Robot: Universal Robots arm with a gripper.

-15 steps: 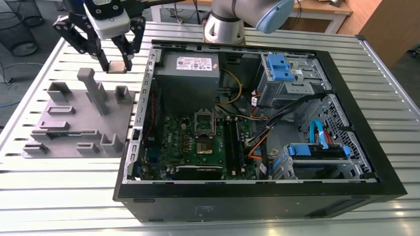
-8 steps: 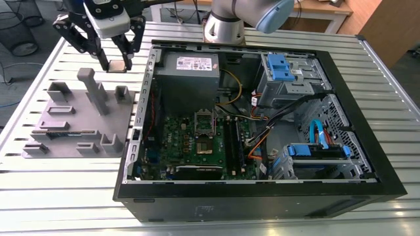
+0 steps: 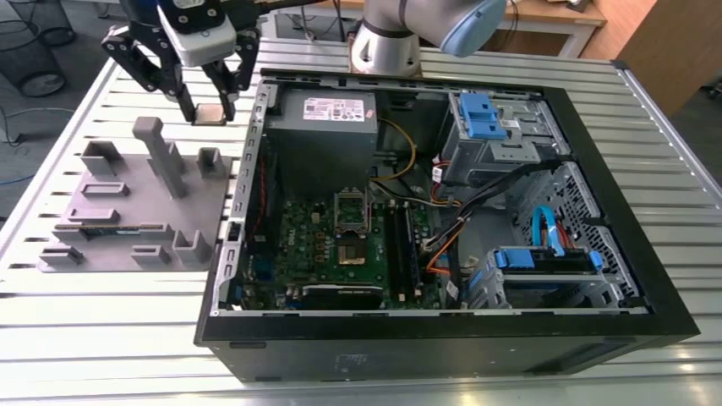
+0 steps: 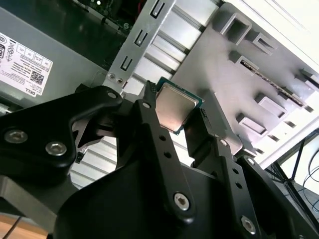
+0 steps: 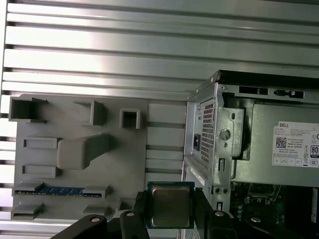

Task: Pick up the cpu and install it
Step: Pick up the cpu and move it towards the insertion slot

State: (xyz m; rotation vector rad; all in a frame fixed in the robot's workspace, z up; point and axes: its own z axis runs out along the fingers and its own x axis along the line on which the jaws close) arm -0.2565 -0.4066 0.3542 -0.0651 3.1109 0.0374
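Wide shot first: the slatted metal counter (image 3: 101, 338) carries the big open computer case (image 3: 631, 169), and that case is well stocked, with a grey power supply (image 3: 321, 127) at its far end, the green board (image 3: 327, 254) on its floor, blue-latched drive bays (image 3: 496, 127) and loose cables inside. Mid-board sits what looks like the socket (image 3: 354, 247). Just outside the case, on the exterior view's left, lies a grey parts rack (image 3: 124, 211), and one of its slots holds a memory stick (image 5: 60, 190). Now the action: the gripper (image 3: 209, 112) hangs in the air just outside the case wall, near the power-supply corner, above the strip between case and rack, its black fingers (image 4: 149, 124) pinching the cpu (image 4: 175, 107) by two opposite edges. In both wrist views the chip lies flat between them, silver top showing. My read is that it is light and rigid, but smooth-sided and easy to let slide, with a delicate underside. The edges look like the right place to hold, and only a modest squeeze seems called for.
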